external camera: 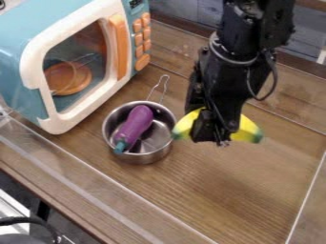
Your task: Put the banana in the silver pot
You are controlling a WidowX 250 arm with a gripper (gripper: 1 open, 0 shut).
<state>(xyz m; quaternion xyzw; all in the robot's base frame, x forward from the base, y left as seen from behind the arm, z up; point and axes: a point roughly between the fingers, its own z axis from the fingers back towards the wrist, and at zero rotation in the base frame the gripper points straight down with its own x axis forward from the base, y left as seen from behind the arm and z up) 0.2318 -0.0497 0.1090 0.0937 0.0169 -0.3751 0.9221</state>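
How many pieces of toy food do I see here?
2. A yellow banana is gripped in the claw, lifted right of the silver pot. A purple eggplant lies inside that pot. More may hide in the toy microwave.

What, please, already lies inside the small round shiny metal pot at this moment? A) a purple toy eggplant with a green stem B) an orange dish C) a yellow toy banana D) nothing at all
A: the purple toy eggplant with a green stem lies inside the small round shiny metal pot, while the yellow toy banana is held above the table in the shut black gripper, to the right of the pot.
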